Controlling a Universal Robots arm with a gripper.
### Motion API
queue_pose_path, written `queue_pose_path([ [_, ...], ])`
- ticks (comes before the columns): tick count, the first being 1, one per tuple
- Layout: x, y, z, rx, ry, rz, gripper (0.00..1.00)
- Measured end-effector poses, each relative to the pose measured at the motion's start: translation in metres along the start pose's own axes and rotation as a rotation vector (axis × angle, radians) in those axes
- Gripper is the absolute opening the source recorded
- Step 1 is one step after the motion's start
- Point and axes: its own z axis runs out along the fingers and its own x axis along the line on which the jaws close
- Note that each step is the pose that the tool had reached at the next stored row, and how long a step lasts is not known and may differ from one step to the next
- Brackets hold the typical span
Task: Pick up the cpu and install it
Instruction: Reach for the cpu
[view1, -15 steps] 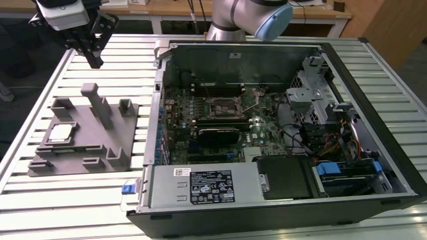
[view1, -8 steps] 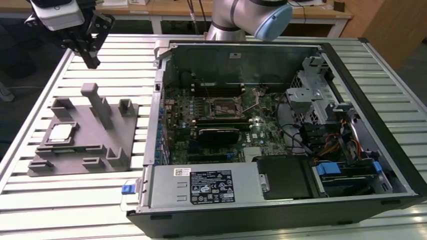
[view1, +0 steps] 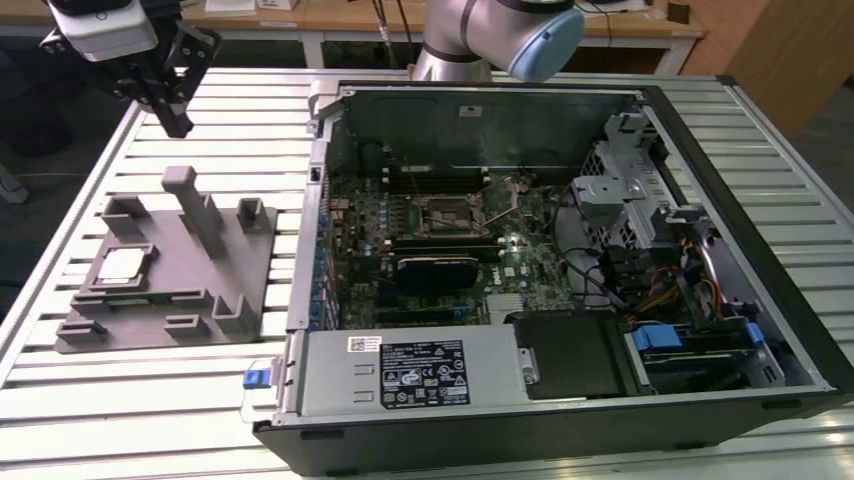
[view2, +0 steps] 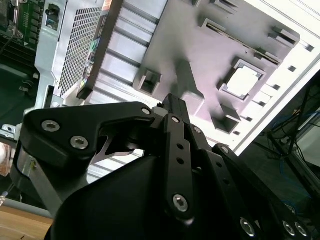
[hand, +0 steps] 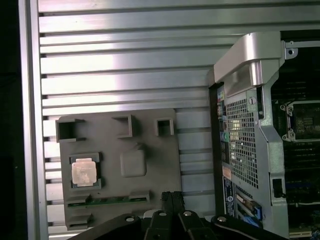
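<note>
Looking at the exterior view, we find the gripper (view1: 175, 128) hanging in the air over the slatted metal table (view1: 160, 400), beyond the far end of the grey fixture (view1: 167, 300) and well apart from the cpu (view1: 123, 265). Its two fingers are drawn together with nothing between them; both wrist views show the same pinched tips (hand: 172, 196) (view2: 172, 99).

We see the cpu lying flat, silver top up, in a square recess of the fixture, near the edge that faces the exterior view's left. In the first wrist view the cpu (hand: 83, 172) sits in its pocket on the fixture (hand: 150, 165), untouched. In the second wrist view the cpu (view2: 243, 81) shows past the fingertips.

On the exterior view's right of the fixture stands the open computer case (view1: 481, 120), just beside it on the table. We can see the socket (view1: 447, 212) on the board inside the case.
</note>
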Motion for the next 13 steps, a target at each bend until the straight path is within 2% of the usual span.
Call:
queue_pose_path([
  [13, 0.0104, -0.0008, 0.0004, 0.0000, -0.0001, 0.000, 0.11],
])
